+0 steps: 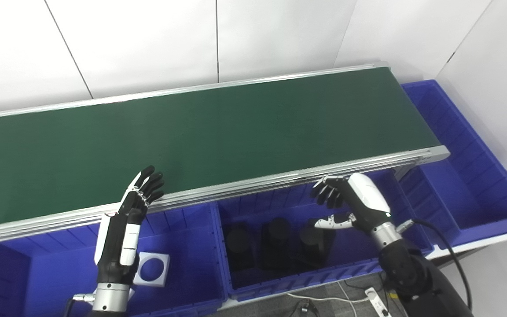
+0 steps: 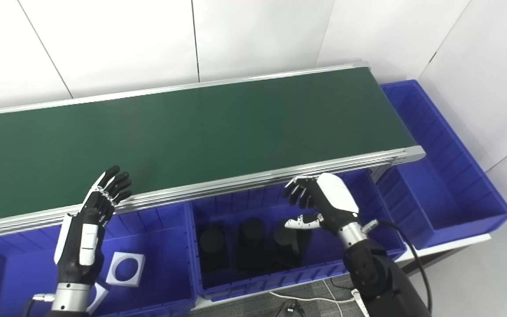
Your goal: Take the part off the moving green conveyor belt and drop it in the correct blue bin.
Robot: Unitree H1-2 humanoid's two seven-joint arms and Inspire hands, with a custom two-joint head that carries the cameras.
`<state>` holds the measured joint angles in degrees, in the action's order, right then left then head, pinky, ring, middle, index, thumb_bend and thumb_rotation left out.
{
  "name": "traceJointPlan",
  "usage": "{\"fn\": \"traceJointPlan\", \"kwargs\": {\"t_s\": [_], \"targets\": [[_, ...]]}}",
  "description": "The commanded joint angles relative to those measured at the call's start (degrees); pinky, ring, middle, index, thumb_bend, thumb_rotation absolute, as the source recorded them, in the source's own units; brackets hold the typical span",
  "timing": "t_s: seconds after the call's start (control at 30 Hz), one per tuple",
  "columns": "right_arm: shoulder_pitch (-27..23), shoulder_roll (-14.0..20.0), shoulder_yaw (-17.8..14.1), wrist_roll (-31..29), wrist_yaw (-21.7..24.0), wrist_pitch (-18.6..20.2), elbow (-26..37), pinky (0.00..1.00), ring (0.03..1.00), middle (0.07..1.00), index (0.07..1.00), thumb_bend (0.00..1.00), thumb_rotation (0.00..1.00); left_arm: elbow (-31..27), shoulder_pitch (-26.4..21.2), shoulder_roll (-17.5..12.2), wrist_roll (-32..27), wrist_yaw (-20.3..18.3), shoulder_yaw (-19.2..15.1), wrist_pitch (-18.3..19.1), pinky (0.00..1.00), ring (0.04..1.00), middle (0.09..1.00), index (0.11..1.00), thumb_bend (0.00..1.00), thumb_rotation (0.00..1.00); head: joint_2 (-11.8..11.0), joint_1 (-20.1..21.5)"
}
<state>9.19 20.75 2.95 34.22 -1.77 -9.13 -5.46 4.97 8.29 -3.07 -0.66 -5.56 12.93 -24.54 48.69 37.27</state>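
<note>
The green conveyor belt (image 1: 200, 132) runs across the view and carries no part that I can see. My left hand (image 1: 130, 220) is open and empty, raised at the belt's near rail above the left blue bin (image 1: 38, 273). A white square part with a round hole (image 1: 152, 269) lies in that bin. My right hand (image 1: 350, 200) is open and empty, held over the middle blue bin (image 1: 236, 281). Three black cylinder parts (image 1: 275, 240) stand in that bin.
A third long blue bin (image 1: 469, 176) sits at the belt's right end and looks empty. White wall panels stand behind the belt. Cables and a power strip (image 1: 376, 299) lie on the floor at the bottom.
</note>
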Motion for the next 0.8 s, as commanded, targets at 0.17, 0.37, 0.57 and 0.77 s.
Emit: {"fn": "traceJointPlan", "kwargs": {"t_s": [0.17, 0.37, 0.57, 0.77], "targets": [[-4.2, 3.0, 4.0, 3.7, -3.4, -3.5, -5.3, 0.30, 0.382, 0.457, 0.535, 0.51, 0.00, -1.7, -0.2, 1.3, 1.4, 0.1, -0.3, -1.9, 0.81, 0.855, 0.869, 0.894, 0.51, 1.00, -0.2, -1.5], [-5.4, 3.5, 5.9, 4.6, -5.7, -4.0, -8.0, 0.29, 0.374, 0.450, 0.540, 0.51, 0.00, -2.4, 0.0, 1.5, 1.5, -0.3, -0.4, -1.8, 0.81, 0.862, 0.875, 0.901, 0.51, 1.00, -0.4, -1.9], [-4.8, 3.8, 6.1, 3.9, -4.6, -3.0, -6.1, 0.29, 0.377, 0.464, 0.554, 0.51, 0.00, -2.7, 0.0, 1.8, 2.4, -0.2, -0.6, -1.9, 0.80, 0.859, 0.875, 0.901, 0.51, 1.00, -0.6, -2.1], [-2.5, 5.7, 6.0, -1.6, 3.6, -0.7, 1.5, 0.54, 0.652, 0.696, 0.684, 0.96, 0.49, -1.7, -0.1, 1.9, 2.0, -0.5, -0.6, -2.2, 0.79, 0.859, 0.877, 0.899, 0.50, 1.00, -0.6, -2.8]]}}
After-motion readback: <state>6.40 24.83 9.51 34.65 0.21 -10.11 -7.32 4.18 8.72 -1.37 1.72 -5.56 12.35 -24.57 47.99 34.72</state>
